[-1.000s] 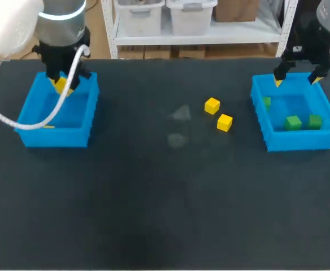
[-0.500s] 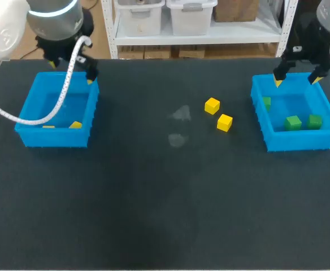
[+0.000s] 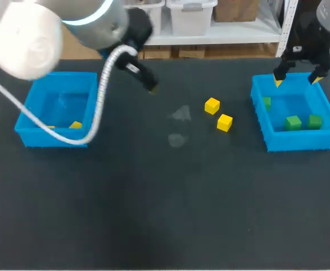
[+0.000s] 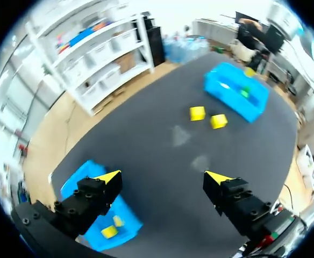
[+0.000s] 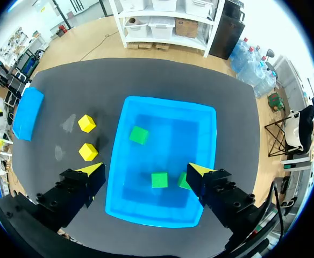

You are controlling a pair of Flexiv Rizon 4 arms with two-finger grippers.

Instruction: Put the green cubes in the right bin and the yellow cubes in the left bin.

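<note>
My left gripper (image 4: 163, 177), spread and empty, is nearer the 2 yellow cubes (image 4: 197, 113), which lie to its right. My right gripper (image 5: 145, 170) hangs spread above the right bin (image 5: 168, 101).

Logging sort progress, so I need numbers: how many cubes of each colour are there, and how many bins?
Green cubes: 3
Yellow cubes: 4
Blue bins: 2
Total: 9

a dark grey table (image 3: 153, 214) bears 2 pale smudges (image 3: 181, 114) near its middle.
</note>
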